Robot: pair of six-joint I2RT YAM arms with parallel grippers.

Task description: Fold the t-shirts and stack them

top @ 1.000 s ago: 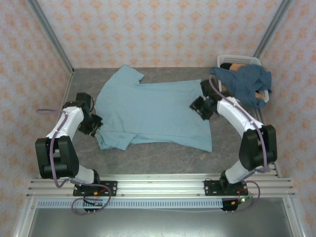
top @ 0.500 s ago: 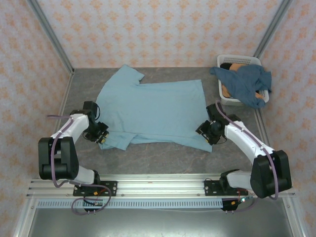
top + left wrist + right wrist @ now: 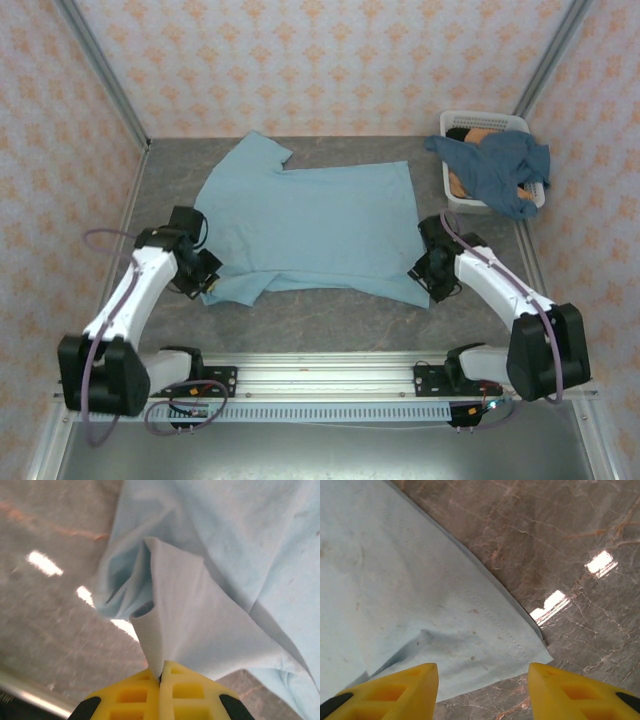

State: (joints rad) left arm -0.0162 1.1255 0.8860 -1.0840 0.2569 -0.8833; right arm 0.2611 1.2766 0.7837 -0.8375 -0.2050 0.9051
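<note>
Light blue t-shirt (image 3: 310, 225): it is lying flat and spread out in the middle of the grey table (image 3: 330, 318).
Which way it is pointing: its long side is running left to right. The sleeves are sitting at the left end, one far and one near. The straight bottom edge is facing right.
Left gripper (image 3: 161, 672): it is sitting at the near left sleeve. Its yellow jaws are pressing together and pinching a fold of the light blue cloth, which is standing up in a little peak.
Right gripper (image 3: 481, 674): it is hanging over the near right corner of the shirt. Its jaws are standing apart, with the corner lying flat between them.
Dark blue t-shirt (image 3: 502, 170): it is hanging in a heap over the white basket (image 3: 482, 118) at the far right, well apart from the light one.
</note>
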